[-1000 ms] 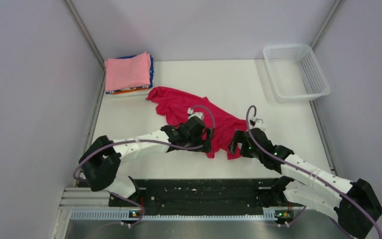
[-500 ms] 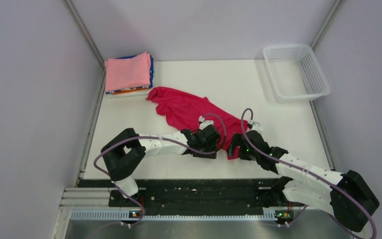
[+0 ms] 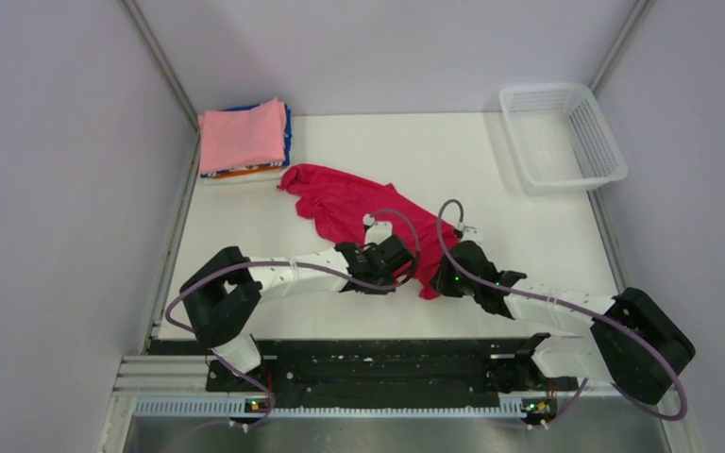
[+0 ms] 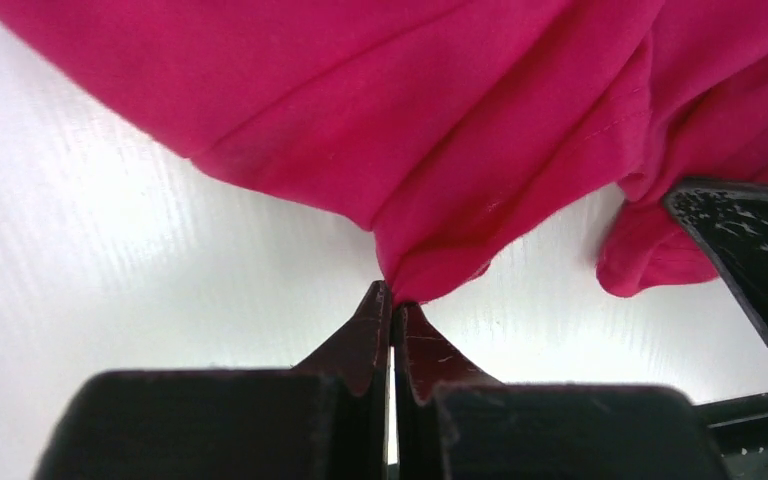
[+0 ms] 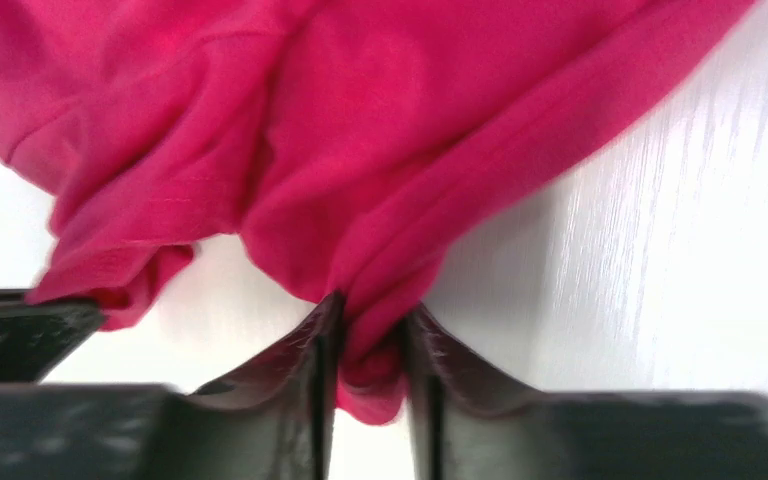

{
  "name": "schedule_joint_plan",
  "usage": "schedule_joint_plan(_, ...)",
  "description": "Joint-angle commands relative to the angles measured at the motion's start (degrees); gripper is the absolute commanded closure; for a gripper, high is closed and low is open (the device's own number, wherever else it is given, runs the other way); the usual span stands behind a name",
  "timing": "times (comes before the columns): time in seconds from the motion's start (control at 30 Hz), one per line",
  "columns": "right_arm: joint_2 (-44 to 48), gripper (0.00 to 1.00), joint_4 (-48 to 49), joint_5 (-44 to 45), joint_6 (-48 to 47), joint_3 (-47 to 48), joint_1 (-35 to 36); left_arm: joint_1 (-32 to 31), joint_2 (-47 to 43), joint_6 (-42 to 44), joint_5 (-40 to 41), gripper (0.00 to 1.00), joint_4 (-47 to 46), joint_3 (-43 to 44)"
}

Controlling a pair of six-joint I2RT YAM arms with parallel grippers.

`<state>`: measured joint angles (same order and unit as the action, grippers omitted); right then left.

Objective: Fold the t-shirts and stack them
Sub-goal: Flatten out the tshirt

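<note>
A crimson-red t-shirt (image 3: 349,203) lies crumpled and unfolded mid-table, running from back left to front centre. My left gripper (image 3: 406,267) is at its near edge, shut, pinching a fold of red cloth (image 4: 410,120) at its tips (image 4: 393,300). Right beside it, my right gripper (image 3: 439,274) has closed on a thicker bunch of the same shirt (image 5: 360,130), and the cloth fills the gap between its fingers (image 5: 370,325). A stack of folded t-shirts (image 3: 244,137), light pink on top with blue, orange and white below, sits at the back left corner.
A white mesh basket (image 3: 574,182) stands at the back right. Grey walls close in the white table (image 3: 491,189) on both sides. The two grippers sit a few centimetres apart; the right one's finger (image 4: 750,250) shows in the left wrist view.
Both arms have drawn together at the red shirt's near end. Both grippers were open and have closed on the cloth, the left one tight, the right one on a bunch.
</note>
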<state>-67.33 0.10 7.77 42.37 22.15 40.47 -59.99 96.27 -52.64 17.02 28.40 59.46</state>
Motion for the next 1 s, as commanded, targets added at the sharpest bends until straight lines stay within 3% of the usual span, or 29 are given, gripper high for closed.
schedule_joint_plan(0.0,-3.02,0.91,-4.31,-1.57,-0.38,0.74,0.25,0.11,-5.89,-1.56,8.05,1.0,5.24,-0.04)
schedule_joint_plan(0.03,-2.22,1.0,-6.24,-0.01,-0.33,1.25,0.24,0.2,-7.03,-2.28,10.84,1.0,7.46,0.52)
schedule_joint_plan(0.2,6.88,1.0,-16.69,11.73,-1.68,5.86,-0.15,3.94,-14.6,-3.27,26.5,1.0,20.03,4.15)
schedule_joint_plan(0.3,12.6,1.0,-19.84,15.1,-4.27,9.54,-3.2,8.81,-20.12,-0.85,32.86,1.0,22.78,6.84)
schedule_joint_plan(0.43,18.24,1.0,-20.44,15.59,-7.56,14.89,-8.8,15.48,-28.04,9.67,37.25,1.0,14.75,8.83)
schedule_joint_plan(0.63,20.41,1.0,-20.62,19.26,-17.65,29.12,-9.93,16.85,-38.77,29.66,42.42,1.0,-3.08,14.52)
schedule_joint_plan(0.77,21.51,1.0,-19.75,21.76,-23.14,39.29,-9.95,16.89,-42.55,41.82,39.7,1.0,-11.34,20.85)
schedule_joint_plan(0.97,22.22,1.0,-20.18,8.8,-30.29,54.79,-9.96,16.81,-42.18,51.82,31.58,1.0,-11.63,35.55)
